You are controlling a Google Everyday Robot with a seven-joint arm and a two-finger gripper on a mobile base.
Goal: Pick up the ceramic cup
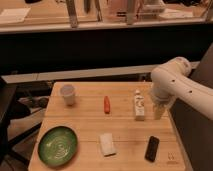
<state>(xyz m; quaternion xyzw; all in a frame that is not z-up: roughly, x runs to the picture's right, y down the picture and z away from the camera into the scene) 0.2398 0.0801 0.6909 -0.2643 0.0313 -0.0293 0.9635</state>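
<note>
- Your gripper (159, 112) is holding its fingers spread apart, and they are gripping nothing.
- It is hanging pointed downward over the right edge of the wooden table (125, 127), just beside the white bottle (139, 106), on the bottle's right.
- The white arm (175, 80) is curving in from the right side of the view and bending down to the gripper.
- The bottle is lying on its side on the right half of the table, between the gripper and a small red object (106, 104) that is lying near the middle of the boards.
- The ceramic cup (67, 94) is sitting upright near the far left corner of the table, rim up, well apart from your gripper, with the red object and the bottle lying between the two.
- A green plate (57, 145) is resting at the near left corner, in front of the cup and apart from it.
- A white rectangular pad (107, 144) is lying near the front edge at the middle.
- A flat black rectangular object (152, 148) is lying to the pad's right, in front of the bottle.
</note>
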